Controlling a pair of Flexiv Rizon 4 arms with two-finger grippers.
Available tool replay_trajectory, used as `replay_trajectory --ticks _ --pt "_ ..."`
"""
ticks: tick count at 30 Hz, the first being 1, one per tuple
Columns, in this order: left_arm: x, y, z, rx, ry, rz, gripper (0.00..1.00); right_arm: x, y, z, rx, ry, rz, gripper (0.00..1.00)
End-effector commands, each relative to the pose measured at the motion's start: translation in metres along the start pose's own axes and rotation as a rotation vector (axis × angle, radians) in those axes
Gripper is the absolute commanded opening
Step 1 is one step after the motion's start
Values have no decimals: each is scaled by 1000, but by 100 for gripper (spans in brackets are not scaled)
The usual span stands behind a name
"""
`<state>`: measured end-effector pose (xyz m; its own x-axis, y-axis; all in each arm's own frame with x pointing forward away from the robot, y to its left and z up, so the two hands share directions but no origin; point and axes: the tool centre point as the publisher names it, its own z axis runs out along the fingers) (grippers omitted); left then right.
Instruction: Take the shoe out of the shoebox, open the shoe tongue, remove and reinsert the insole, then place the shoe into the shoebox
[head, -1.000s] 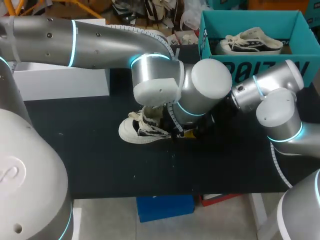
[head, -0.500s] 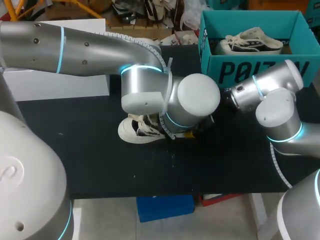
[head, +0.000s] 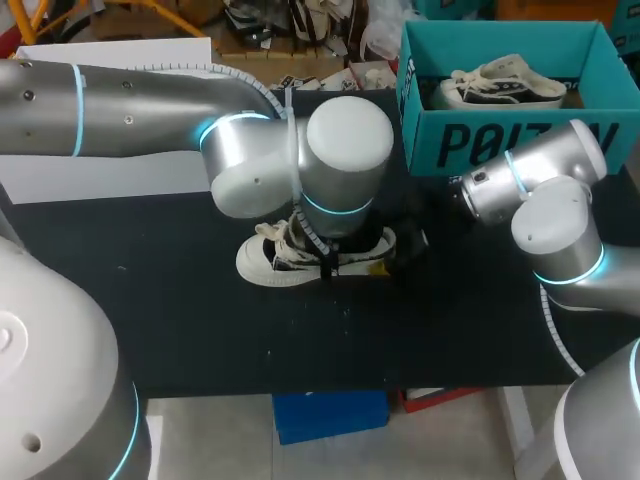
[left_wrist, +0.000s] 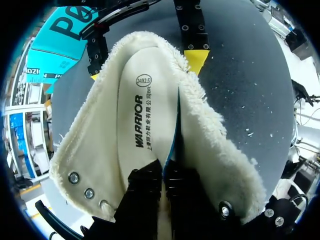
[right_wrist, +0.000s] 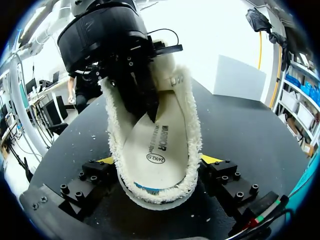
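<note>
- shoe (head: 275, 262) sits on its sole mid-worktop (head: 180, 300), toe toward the left edge
- right tool (right_wrist: 159, 160) clamps the shoe at its heel end, one yellow tip on each side
- left tool (left_wrist: 162, 167) is down inside the shoe, fingers pressed nearly together, pinching the insole (left_wrist: 137, 115) by its edge
- teal shoebox (head: 500, 140) at the far right corner holds a second shoe (head: 505, 82)

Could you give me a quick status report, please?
Left gripper shut on insole, inside shoe. Right gripper shut on heel, on table. Nothing in the way.
</note>
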<state>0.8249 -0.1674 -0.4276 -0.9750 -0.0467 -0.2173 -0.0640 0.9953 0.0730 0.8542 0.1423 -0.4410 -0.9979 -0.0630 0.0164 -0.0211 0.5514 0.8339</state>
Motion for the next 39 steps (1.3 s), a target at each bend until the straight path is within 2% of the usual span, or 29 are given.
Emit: replay_trajectory --ticks 1,3,5,7,9,15,25,39 --pt "5 13 23 103 57 9 0 -3 -4 -1 2 0 2 0" --pt "6 13 17 126 81 10 0 -3 -4 -1 2 0 2 0" --pt "6 14 13 185 127 15 0 -3 -4 -1 2 0 2 0" --pt "6 15 9 186 127 13 0 -3 -4 -1 2 0 2 0" --pt "8 16 4 235 154 21 0 -3 -4 -1 2 0 2 0" --pt "6 17 -3 318 203 32 0 -3 -4 -1 2 0 2 0" --pt "7 13 -18 409 227 37 0 -3 -4 -1 2 0 2 0" --pt "4 10 -38 457 209 54 0 -3 -4 -1 2 0 2 0"
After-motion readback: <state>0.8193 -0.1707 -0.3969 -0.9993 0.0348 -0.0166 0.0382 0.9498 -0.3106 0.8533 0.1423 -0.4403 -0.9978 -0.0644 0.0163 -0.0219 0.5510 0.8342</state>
